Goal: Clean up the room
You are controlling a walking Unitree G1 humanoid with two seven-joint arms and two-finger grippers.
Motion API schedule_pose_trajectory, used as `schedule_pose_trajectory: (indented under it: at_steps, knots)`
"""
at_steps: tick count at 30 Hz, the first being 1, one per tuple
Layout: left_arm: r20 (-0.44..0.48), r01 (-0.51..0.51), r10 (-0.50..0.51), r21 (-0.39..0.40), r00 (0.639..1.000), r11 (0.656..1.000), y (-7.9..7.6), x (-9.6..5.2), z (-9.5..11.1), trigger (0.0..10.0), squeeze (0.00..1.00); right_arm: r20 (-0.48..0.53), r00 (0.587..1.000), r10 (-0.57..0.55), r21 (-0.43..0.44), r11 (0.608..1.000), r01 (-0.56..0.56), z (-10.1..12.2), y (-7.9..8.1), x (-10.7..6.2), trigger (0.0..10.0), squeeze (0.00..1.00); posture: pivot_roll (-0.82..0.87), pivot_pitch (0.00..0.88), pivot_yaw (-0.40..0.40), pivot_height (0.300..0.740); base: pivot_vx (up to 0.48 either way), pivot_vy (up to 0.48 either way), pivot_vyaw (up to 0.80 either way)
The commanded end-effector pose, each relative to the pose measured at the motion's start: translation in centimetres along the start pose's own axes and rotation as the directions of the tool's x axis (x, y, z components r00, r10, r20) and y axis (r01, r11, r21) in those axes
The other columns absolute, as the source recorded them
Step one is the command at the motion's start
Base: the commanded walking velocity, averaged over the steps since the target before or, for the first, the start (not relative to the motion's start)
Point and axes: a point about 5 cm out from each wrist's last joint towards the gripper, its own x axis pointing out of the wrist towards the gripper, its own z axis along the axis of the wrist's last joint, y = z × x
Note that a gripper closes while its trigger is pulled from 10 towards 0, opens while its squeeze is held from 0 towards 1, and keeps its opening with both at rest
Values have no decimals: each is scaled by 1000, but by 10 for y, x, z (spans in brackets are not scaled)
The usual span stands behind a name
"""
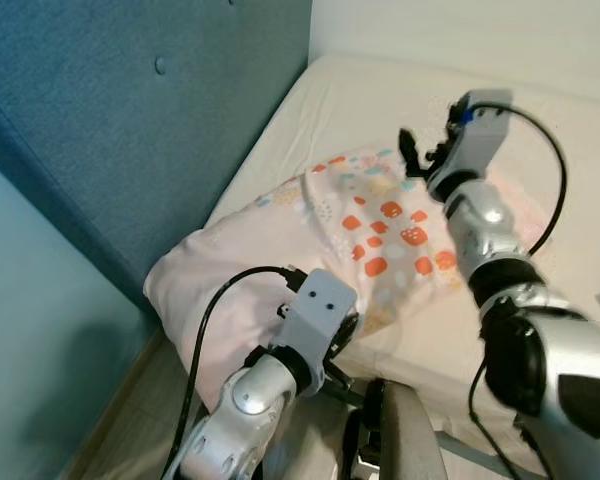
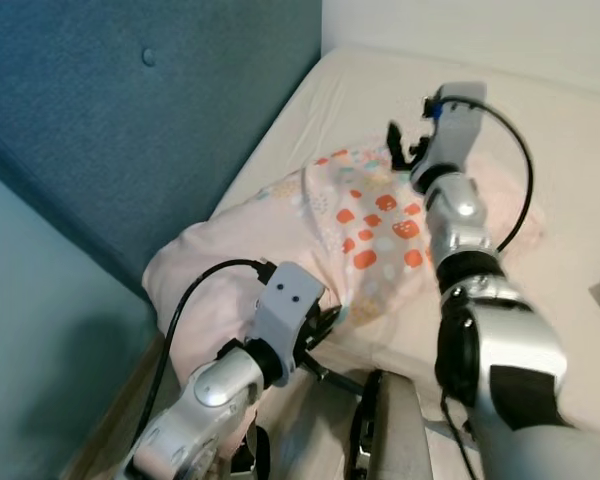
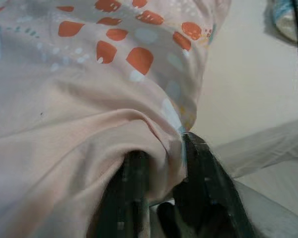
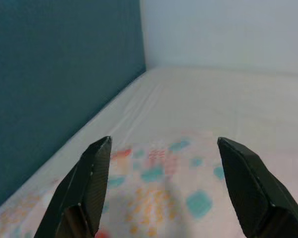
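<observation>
On the bed (image 1: 540, 120), beside the blue headboard (image 1: 130, 120), lies a pink blanket (image 1: 280, 250); the left gripper (image 3: 161, 163) pinches its near edge, while the right gripper (image 4: 164, 173) hovers spread above it.

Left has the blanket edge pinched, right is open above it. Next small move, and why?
Probably lower the right gripper, fingers wide apart, onto the patterned blanket below it and close. The left gripper already pinches the near edge, so a second grip lets both arms lift or fold it.
</observation>
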Motion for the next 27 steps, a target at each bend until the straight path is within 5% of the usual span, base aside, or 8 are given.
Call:
schedule_pose_trajectory:
  at_steps: [1, 6, 8, 9, 14, 20, 23, 27]
  knots:
    - [-4, 29, -29, -32, 1000, 999, -3, -4, -1, 10000, 1000, 33, 996, -79, 53, 996, 77, -14, -7, -14, 10000, 0, 136, 320, 9, 610, 0, 0, 0]
    - [-1, 39, -39, -40, 999, 998, -3, -5, -1, 10000, 1000, 40, 994, -103, 67, 993, 100, -22, -7, -22, 10000, 0, 135, 320, 10, 610, 0, 0, 0]
    - [76, 146, -137, -124, 988, 982, -11, -10, 13, 10000, 1000, 79, 986, -149, 108, 984, 140, -38, 1, -50, 10000, 0, 127, 309, 12, 610, 0, 0, 0]
    - [105, 181, -167, -148, 980, 972, -11, -13, 18, 10000, 0, 100, 981, -167, 131, 979, 153, -37, 1, -56, 10000, 0, 124, 307, 11, 610, 0, 0, 0]
    - [129, 234, -216, -146, 968, 961, -7, -20, 24, 10000, 0, 138, 975, -176, 149, 977, 155, -33, 3, -65, 10000, 0, 118, 300, 8, 610, 0, 0, 0]
    - [62, 294, -293, -4, 954, 956, 18, -42, 25, 10000, 0, 144, 956, -256, 143, 961, 236, -36, 3, -95, 10000, 0, 111, 297, 12, 610, 0, 0, 0]
    - [-17, 245, -244, 69, 970, 967, 50, -68, 22, 10000, 0, 32, 937, -348, 139, 930, 341, -55, 1, -116, 10000, 0, 107, 294, 11, 610, 0, 0, 0]
    - [-45, 154, -150, 97, 988, 983, 71, -80, 19, 10000, 0, -47, 911, -409, 168, 896, 411, -65, -3, -126, 10000, 0, 107, 293, 9, 610, 0, 0, 0]
